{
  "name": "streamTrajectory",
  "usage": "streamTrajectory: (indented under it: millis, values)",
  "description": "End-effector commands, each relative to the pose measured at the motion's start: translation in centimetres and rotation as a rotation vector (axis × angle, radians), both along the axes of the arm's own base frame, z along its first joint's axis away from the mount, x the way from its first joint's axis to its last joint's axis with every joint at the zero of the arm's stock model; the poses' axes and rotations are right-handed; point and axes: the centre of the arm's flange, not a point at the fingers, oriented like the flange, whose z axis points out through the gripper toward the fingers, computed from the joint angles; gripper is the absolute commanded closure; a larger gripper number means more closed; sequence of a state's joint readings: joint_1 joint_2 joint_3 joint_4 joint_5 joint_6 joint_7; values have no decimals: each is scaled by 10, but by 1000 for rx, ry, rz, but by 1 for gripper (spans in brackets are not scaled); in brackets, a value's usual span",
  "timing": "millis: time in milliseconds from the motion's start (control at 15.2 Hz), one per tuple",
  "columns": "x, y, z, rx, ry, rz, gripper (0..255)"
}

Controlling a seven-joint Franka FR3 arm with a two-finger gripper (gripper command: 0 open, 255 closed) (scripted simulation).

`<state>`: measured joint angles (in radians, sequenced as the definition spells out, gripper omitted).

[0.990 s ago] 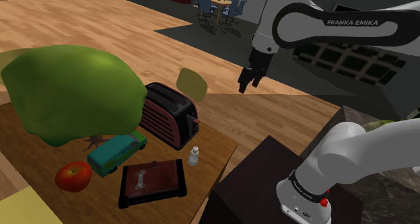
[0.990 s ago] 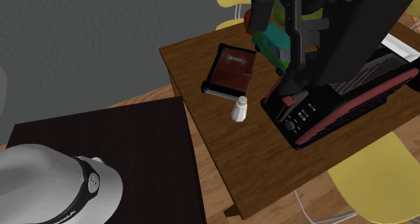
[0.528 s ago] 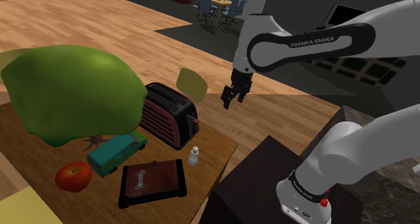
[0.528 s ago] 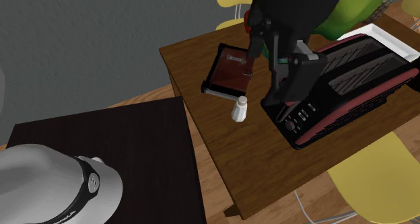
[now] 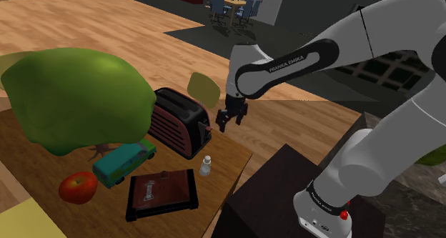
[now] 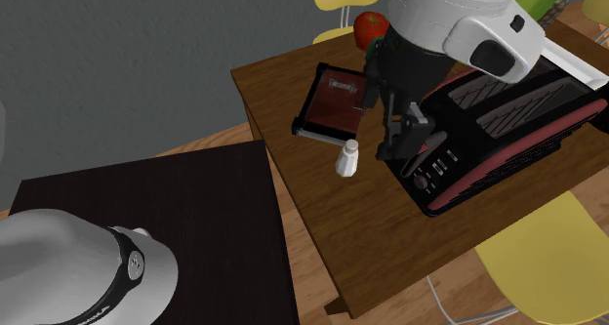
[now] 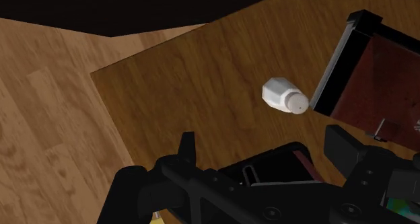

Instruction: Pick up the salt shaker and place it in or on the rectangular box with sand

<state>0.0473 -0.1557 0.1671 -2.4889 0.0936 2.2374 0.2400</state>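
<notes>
Gripper: the black gripper (image 5: pixel 225 124) hangs in the air over the toaster's end, above and apart from the shaker.
Fingers: the 2 fingers (image 7: pixel 186 147) stand wide apart and clasp nothing.
Salt shaker: the white salt shaker (image 5: pixel 206 166) (image 6: pixel 347 158) (image 7: pixel 285 97) stands upright on the surface, just beside a corner of the box, between box and toaster.
Box: the rectangular box (image 5: pixel 162 194) (image 6: pixel 334 103) (image 7: pixel 377 81) lies flat, with a black frame and a reddish-brown filling.
Toaster: the dark red and black toaster (image 5: pixel 182 122) (image 6: pixel 498 128) stands near the shaker.
Surface: the brown wood surface (image 5: pixel 230 156) (image 7: pixel 195 88) carries all of these.
Others: a teal toy van (image 5: pixel 125 162) and a red apple (image 5: pixel 78 187) lie beside the box.
</notes>
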Motion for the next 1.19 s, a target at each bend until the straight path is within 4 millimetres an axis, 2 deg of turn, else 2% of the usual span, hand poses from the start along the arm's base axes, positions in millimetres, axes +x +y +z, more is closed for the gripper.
streamTrajectory:
  millis: [0,792,1122]
  values:
    - [7,13,-22,4,15,-10,0]
    - [53,74,-166,22,108,-65,0]
    - [47,75,-191,22,108,-65,0]
